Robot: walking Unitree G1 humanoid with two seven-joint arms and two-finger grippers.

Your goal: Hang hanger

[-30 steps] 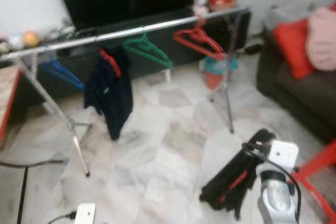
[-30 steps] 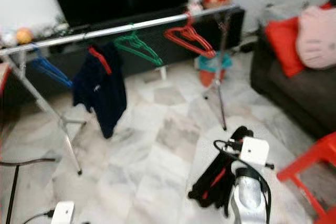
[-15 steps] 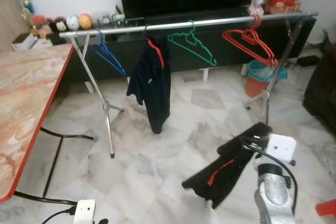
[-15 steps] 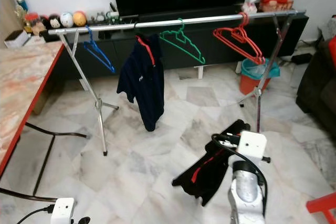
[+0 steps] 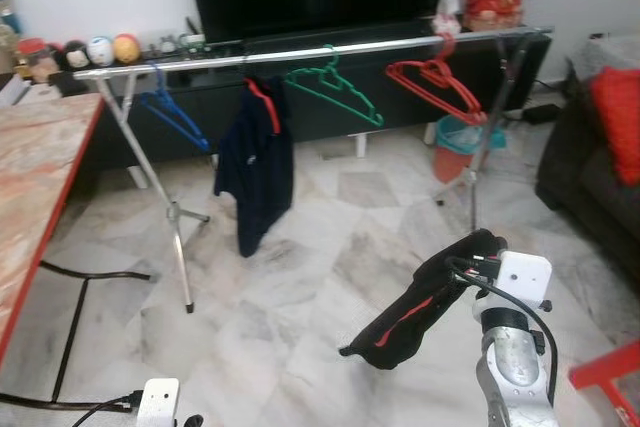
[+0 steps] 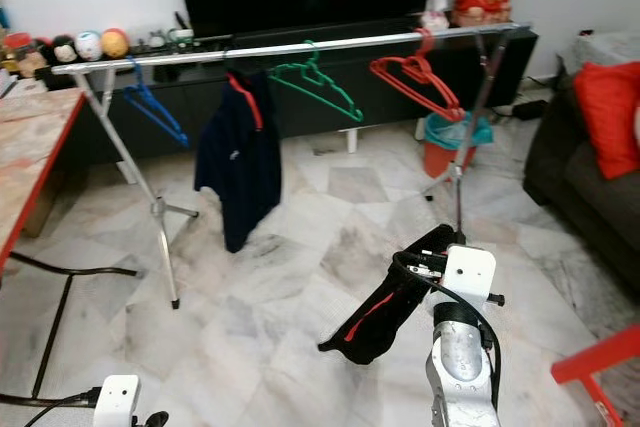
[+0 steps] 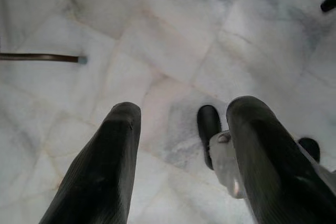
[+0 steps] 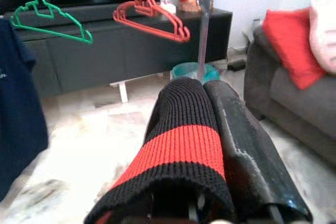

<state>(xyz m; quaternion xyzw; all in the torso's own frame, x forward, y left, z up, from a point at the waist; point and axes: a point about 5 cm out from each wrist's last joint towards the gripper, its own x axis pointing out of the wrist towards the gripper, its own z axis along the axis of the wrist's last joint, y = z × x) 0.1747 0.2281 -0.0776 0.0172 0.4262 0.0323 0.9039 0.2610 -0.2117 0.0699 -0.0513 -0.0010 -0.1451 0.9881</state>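
Hanger itself can't be made out: presumably inside the black garment w/ red trim [image 5: 415,307], clenched in right gripper [image 8: 210,129], draped down and to the left of the claw, low over the marble floor [image 5: 300,277]. Right wrist view: ribbed black-and-red collar pinched tight against one black finger [image 8: 247,135], hook not visible.

Step in hand, as judged: carry/approach. Rail [image 5: 300,50] well ahead of and above the claw, nothing hung yet from this load. Next move calls for closing on the rack, raising the arm above rail height, finding the hook, dropping it over the bar.

Open room: free stretch of rail ahead, between green hanger [image 5: 335,92] and red hangers [image 5: 435,82]; another between green hanger and navy jacket [image 5: 255,162]. Blue hanger [image 5: 172,115] far off to the left of the claw.

Edges to mind: rack's right upright and splayed feet [image 5: 478,147] ahead, slightly right; dark sofa [image 5: 590,177] to the right; red frame edge [image 5: 605,377] close by on the right; red-edged table [image 5: 30,197] and its dark metal legs far left.

Left gripper [image 7: 181,150] well above the floor, fingers spread, holding nothing.
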